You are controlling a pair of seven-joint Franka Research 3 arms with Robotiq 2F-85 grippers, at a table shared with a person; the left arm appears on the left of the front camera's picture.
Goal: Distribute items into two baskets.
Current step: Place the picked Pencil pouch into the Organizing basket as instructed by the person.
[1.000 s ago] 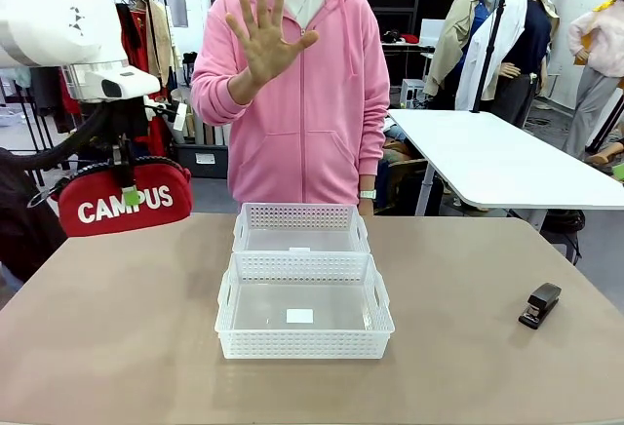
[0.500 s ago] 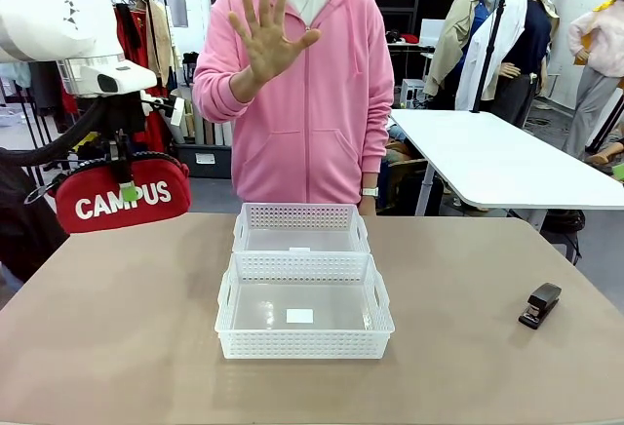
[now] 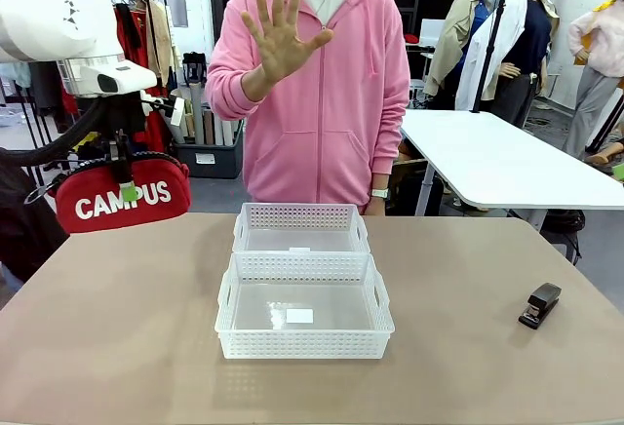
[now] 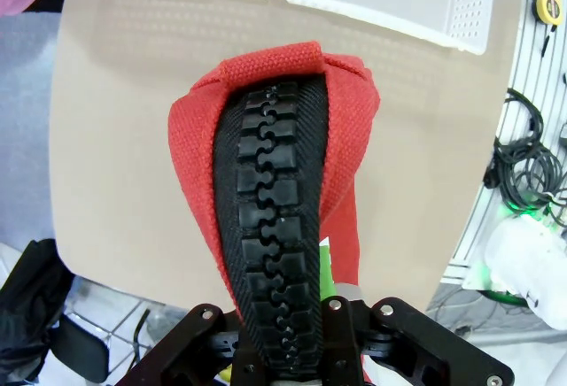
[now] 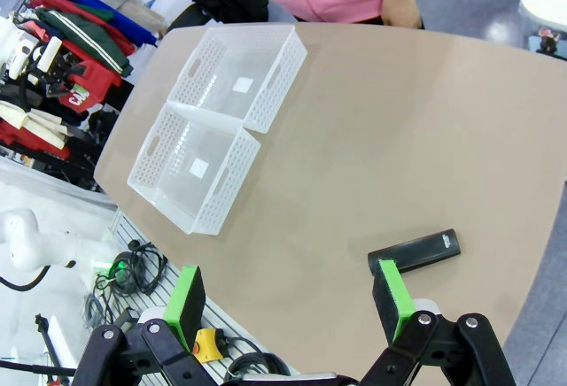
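Note:
My left gripper (image 3: 125,188) is shut on the top of the red CAMPUS pouch (image 3: 121,197), which hangs in the air above the table's far left corner. In the left wrist view the pouch (image 4: 275,218) shows its black zipper running up between my fingers. Two white lattice baskets sit end to end at mid-table, the near one (image 3: 304,308) and the far one (image 3: 301,227), both empty. The black stapler (image 3: 539,305) lies at the table's right. My right gripper (image 5: 288,297) is open high above the table, with the stapler (image 5: 415,251) just beyond its right finger.
A person in a pink hoodie stands at the far side with a raised open hand (image 3: 281,35), palm toward me. The other hand (image 5: 403,10) rests at the table's far edge. A white table (image 3: 497,162) stands behind on the right.
The person has shifted slightly to the right and the raised hand moved with them. The pouch rose a little a second ago and hangs still since.

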